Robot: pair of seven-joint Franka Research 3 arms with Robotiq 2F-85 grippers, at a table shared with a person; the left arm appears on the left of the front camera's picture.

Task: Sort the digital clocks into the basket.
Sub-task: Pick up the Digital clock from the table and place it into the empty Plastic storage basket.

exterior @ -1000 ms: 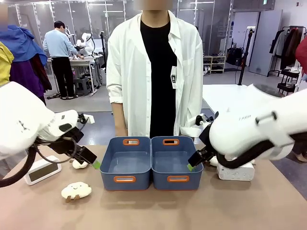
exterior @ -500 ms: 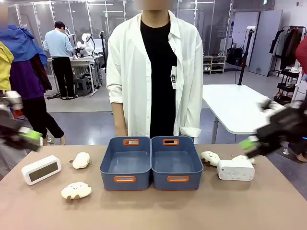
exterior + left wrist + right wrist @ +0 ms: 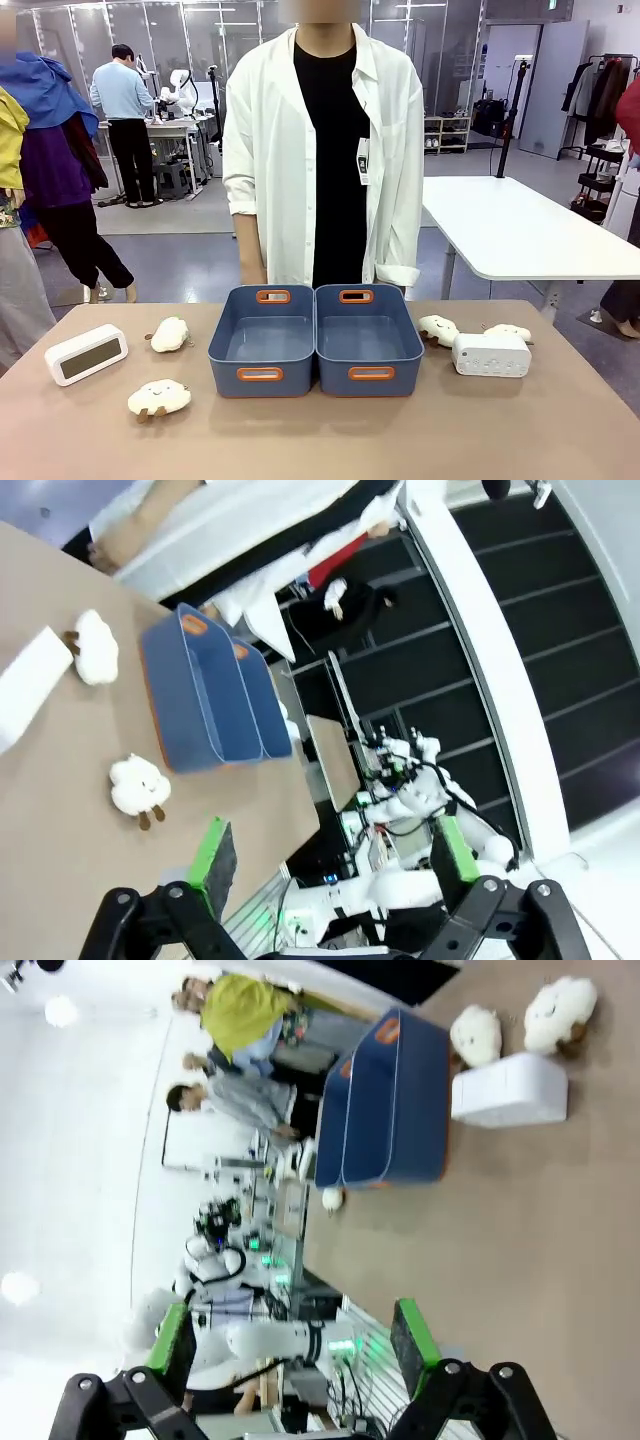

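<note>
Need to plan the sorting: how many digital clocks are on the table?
2. The left clock lies far left on the table; the right clock sits right of the blue baskets. Both baskets look empty, nothing hidden.

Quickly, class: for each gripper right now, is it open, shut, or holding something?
Left gripper: open, holding nothing.
Right gripper: open, holding nothing.

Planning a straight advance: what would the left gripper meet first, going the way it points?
Probably nothing: the left gripper, jaws open, points past the table into open room, though depth is unclear.
</note>
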